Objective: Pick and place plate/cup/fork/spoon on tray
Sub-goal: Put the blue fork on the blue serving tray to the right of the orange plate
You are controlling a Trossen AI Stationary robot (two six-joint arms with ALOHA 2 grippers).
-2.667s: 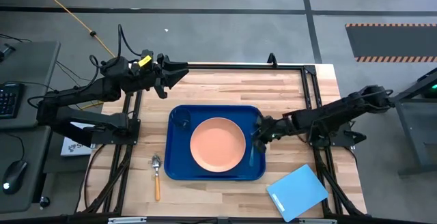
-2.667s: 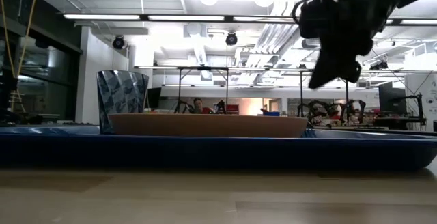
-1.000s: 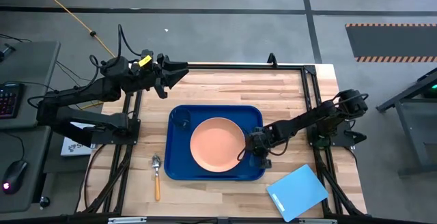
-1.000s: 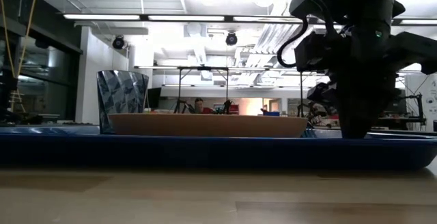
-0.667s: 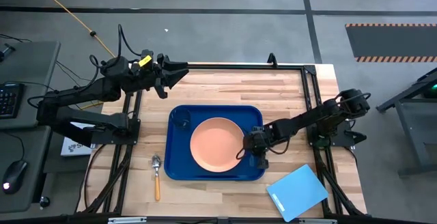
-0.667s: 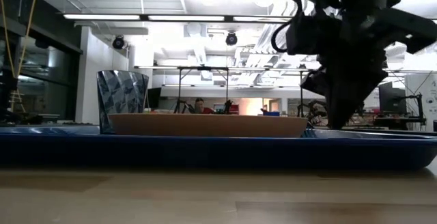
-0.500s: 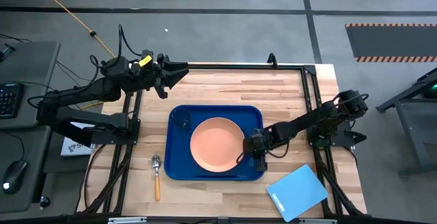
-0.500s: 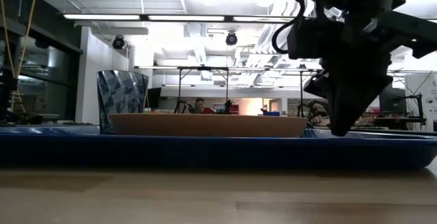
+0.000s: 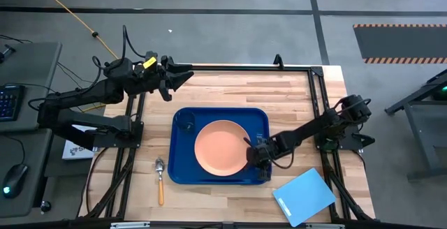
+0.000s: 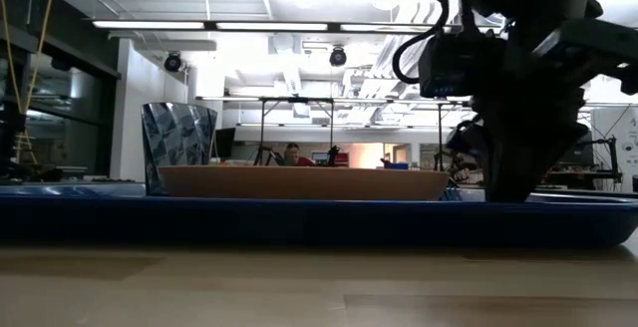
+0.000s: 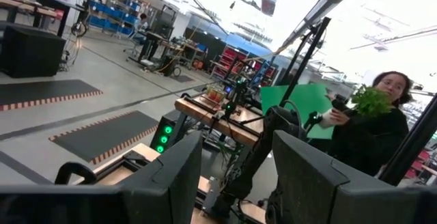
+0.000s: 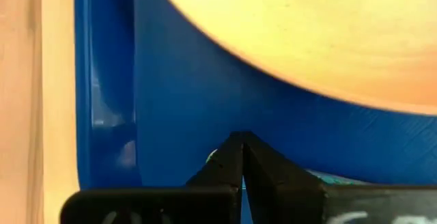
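The dark-blue tray lies mid-table. On it rest the salmon-pink plate and, in its far left corner, the dark cup. The orange-handled spoon lies on the wood left of the tray. My right gripper is down in the tray's near right part beside the plate and is shut over the fork. Of the fork only a teal strip and a pale bit show beside the fingers. My left gripper waits open over the table's far left corner. My right gripper holds nothing between its two shut fingers, which lie across the fork. The teal handle sticks out on one side and the pale head end on the other. The fingers point down, just above the tray floor. The fork rests on it.
A light-blue flat board lies at the table's near right corner. A black frame runs around the table's edges. In the low view the tray's rim hides the tray floor. A person shows in the room in the left wrist view.
My right gripper has edged toward the table's near edge along the plate's right rim, staying low in the tray and tipping a little on the way. Plate, cup and spoon have kept still.
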